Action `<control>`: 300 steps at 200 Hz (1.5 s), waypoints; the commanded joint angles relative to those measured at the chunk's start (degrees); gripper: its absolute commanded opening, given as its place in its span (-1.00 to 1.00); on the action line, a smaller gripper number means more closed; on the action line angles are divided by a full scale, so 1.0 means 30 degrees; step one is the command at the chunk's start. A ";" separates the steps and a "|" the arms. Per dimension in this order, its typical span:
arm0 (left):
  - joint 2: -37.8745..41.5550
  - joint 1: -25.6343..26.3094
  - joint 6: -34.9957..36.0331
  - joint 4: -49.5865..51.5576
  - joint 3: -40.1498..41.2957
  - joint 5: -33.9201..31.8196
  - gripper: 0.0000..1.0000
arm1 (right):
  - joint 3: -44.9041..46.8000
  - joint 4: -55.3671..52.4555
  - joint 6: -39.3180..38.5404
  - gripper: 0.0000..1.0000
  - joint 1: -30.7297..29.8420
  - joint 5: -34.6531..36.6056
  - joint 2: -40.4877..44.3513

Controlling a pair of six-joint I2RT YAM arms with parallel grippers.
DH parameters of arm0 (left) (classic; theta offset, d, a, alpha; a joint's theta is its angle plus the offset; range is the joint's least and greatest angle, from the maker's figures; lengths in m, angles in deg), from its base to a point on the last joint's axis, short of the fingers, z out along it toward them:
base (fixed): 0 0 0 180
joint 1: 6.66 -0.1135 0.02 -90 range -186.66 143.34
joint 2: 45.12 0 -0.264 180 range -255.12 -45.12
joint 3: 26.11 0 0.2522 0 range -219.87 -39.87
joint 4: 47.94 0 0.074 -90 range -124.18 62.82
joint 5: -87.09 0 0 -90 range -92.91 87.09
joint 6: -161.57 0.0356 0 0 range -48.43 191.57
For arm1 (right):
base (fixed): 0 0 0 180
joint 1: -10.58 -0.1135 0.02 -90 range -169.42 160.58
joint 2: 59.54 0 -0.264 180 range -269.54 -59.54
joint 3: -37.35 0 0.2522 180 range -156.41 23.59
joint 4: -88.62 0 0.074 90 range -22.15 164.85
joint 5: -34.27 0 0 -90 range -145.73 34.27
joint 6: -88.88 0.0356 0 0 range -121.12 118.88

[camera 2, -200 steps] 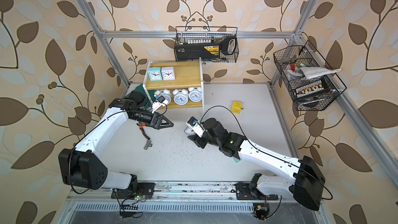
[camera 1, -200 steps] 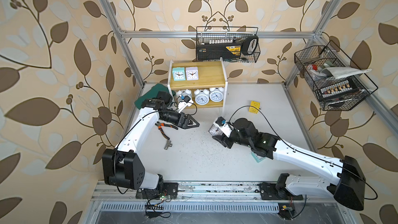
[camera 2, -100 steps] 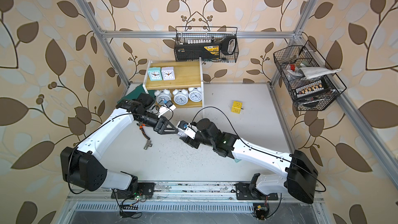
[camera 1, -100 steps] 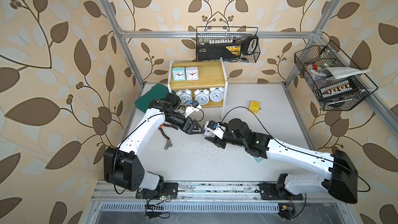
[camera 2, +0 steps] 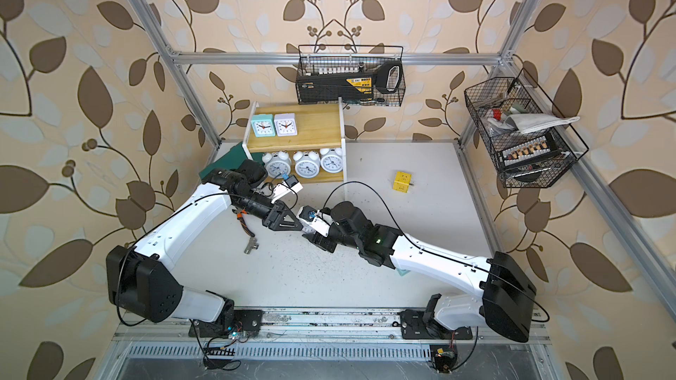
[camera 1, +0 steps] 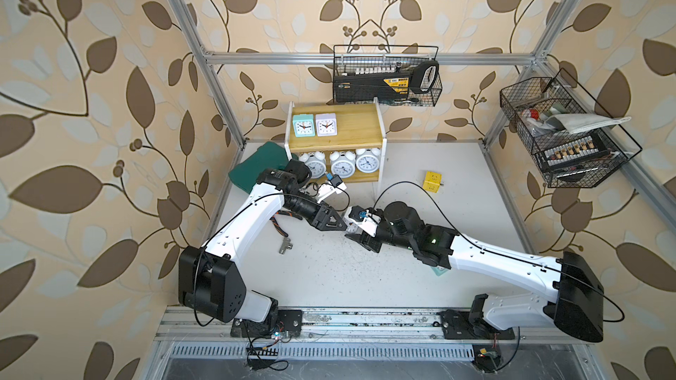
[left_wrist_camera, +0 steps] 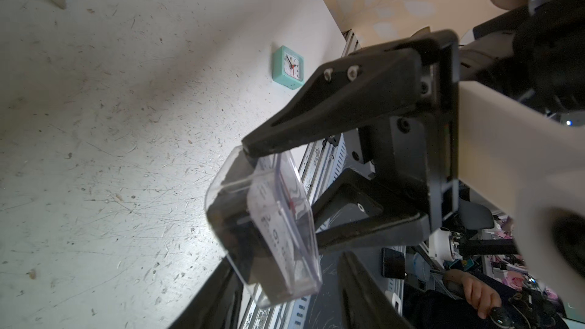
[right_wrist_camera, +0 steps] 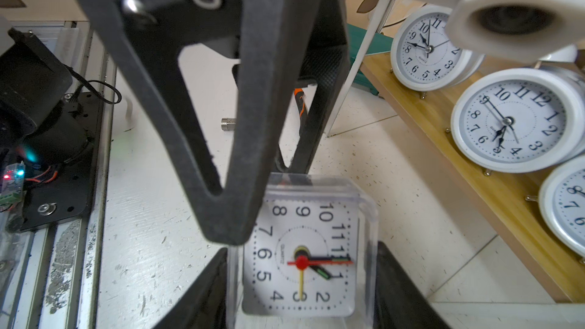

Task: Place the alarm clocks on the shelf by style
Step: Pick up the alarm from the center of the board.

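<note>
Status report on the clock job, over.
Right pincer shut on clear clock. Left pincer straddles it, grip unclear. Shelf top board has room.

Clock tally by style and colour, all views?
round white twin-bell: 3
mint square: 2
pale lilac square: 1
clear square: 1
Total: 7
</note>
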 commanded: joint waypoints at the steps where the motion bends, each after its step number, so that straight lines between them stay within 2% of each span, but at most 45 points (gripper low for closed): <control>1: -0.0367 0.0348 0.0508 0.0552 -0.0312 0.1076 -0.15 | -0.0588 0.1259 0.0022 -0.20 -0.0144 -0.0357 -0.0029; 19: -0.0335 0.0370 0.0725 0.0589 -0.0331 0.1183 -0.36 | -0.0179 0.1720 0.0015 -0.17 -0.0178 -0.0525 0.0217; 41: -0.0171 0.0362 0.1284 0.0752 -0.0204 0.1499 -0.54 | 0.0145 0.1928 0.0045 -0.03 -0.0190 -0.0860 0.0520; 77: 0.0708 0.0364 0.2673 0.0971 0.0079 0.2075 -0.78 | 0.0201 0.0622 0.0675 0.52 -0.0098 -0.2296 0.1002; 101: 0.1313 0.0366 0.3912 0.1023 0.0268 0.2242 -0.85 | 0.0081 -0.0558 0.1953 0.68 0.0675 -0.4680 0.1390; 143: 0.1962 0.0340 0.4630 -0.0763 0.1447 0.1814 -0.91 | 0.0857 0.0562 0.5908 0.68 0.3520 -1.0933 0.2296; 174: 0.2194 0.0340 0.5395 -0.1560 0.2256 0.2326 -0.94 | 0.2210 0.4013 0.9487 0.68 0.5060 -1.4703 0.2865; 191: 0.2469 0.0311 0.5523 -0.2110 0.2570 0.2513 -0.95 | 0.3202 0.7123 1.2238 0.64 0.6290 -1.6196 0.2694; 221: 0.3213 0.0152 0.5612 -0.3221 0.3204 0.2919 -0.96 | 0.5515 1.5219 1.8046 0.49 0.7337 -1.7055 0.1657; 240: 0.3191 -0.0218 0.5791 -0.3150 0.3112 0.3799 -0.96 | 0.6297 1.9318 2.0546 0.42 0.7568 -1.7098 0.0548; 273: 0.3222 -0.0799 0.5638 -0.3345 0.3053 0.4904 -0.96 | 0.6859 2.1146 2.1008 0.32 0.7596 -1.6747 -0.0538; 300: 0.3249 -0.0977 0.5192 -0.3750 0.3249 0.5002 -0.95 | 0.7082 2.1232 2.0889 0.26 0.7503 -1.6501 -0.0647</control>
